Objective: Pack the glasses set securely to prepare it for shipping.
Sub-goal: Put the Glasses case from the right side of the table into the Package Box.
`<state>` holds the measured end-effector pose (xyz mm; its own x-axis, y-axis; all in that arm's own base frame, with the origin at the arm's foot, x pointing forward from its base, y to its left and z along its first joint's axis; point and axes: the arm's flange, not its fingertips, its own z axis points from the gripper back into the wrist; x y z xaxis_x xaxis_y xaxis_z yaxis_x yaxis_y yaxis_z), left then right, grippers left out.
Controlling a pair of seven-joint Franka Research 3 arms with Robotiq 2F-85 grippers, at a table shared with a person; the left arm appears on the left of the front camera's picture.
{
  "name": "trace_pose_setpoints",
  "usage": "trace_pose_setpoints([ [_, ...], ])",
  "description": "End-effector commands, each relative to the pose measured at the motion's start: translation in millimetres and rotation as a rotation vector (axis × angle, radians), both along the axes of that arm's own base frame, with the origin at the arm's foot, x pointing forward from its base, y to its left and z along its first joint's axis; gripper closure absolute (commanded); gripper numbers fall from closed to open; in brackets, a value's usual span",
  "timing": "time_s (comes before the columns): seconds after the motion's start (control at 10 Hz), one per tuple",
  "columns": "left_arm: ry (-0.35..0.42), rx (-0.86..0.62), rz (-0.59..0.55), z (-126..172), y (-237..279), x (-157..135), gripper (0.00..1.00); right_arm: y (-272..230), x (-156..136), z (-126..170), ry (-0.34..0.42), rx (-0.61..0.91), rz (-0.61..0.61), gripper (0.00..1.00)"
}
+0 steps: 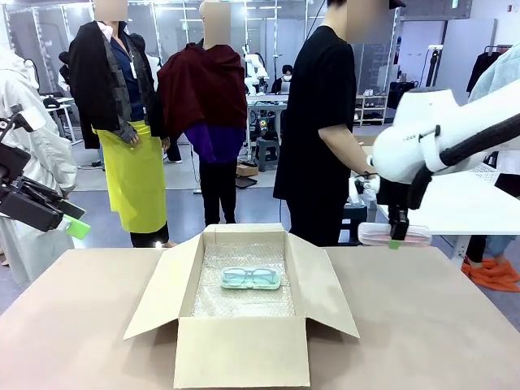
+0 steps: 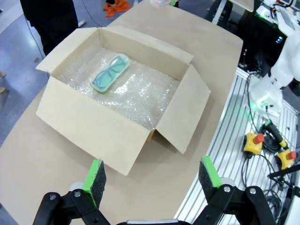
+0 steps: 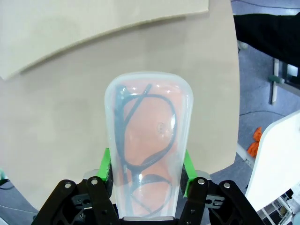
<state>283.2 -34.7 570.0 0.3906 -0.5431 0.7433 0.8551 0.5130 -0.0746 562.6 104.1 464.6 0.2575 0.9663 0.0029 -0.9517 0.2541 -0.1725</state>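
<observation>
Our right end effector is clamped on the pink-framed glasses case. Its green pads press the two long sides near the middle, so the case juts out about equally on both sides of the grip. In the front view the case hangs roughly level above the far right part of the desk, well apart from the open cardboard box. The mint-green-framed glasses case lies flat on the bubble wrap inside the box, toward its far wall. Our left end effector is spread wide and carries nothing; it hovers off to the left, well apart from the box.

We judge the step in hand to be carrying the pink case over to the box and setting it inside. To do it well, we travel high enough to clear the raised side flap and come down inside the walls. We aim for the bare stretch of bubble wrap on the near side of the mint case, so the two lie side by side and not stacked crookedly. We hold the case level and move smoothly, or it may pivot between the pads. We let go only once it rests on the lining. The left arm is best held clear of the box.
</observation>
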Motion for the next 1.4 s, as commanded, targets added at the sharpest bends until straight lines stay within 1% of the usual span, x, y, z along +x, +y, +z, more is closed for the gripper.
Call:
trace_pose_setpoints([
  [0.0,-0.003,-0.016,-0.021,1,1,-1,0.0,56,-6,15,0.016,-0.001,0.02,0.65],
  [0.1,-0.003,-0.016,-0.021,1,1,-1,0.0,90,-10,19,0.016,-0.005,0.061,0.65],
  [0.2,-0.003,-0.016,-0.021,1,1,-1,0.0,125,-11,21,0.031,-0.006,0.068,0.65],
  [0.4,-0.003,-0.016,-0.021,1,1,-1,0.0,192,-19,13,0.066,0.002,0.003,0.65],
  [0.5,-0.003,-0.016,-0.021,1,1,-1,0.0,226,-27,6,0.053,0.005,0.019,0.65],
  [0.6,-0.003,-0.016,-0.021,1,1,-1,0.0,251,-34,-1,0.061,0.008,0.022,0.65],
  [0.7,-0.003,-0.016,-0.021,1,1,-1,0.0,270,-41,-10,0.072,0.012,0.001,0.65],
  [0.8,-0.003,-0.016,-0.021,1,1,-1,0.0,285,-48,-19,0.054,0.021,-0.008,0.65],
  [0.9,-0.003,-0.016,-0.021,1,1,-1,0.0,298,-55,-26,0.063,0.03,-0.018,0.65],
  [1.1,-0.003,-0.016,-0.021,1,1,-1,0.0,312,-70,-38,0.076,0.065,-0.028,0.65],
  [1.3,-0.003,-0.016,-0.021,1,1,-1,0.0,314,-83,-55,0.106,0.063,0.022,0.65],
])
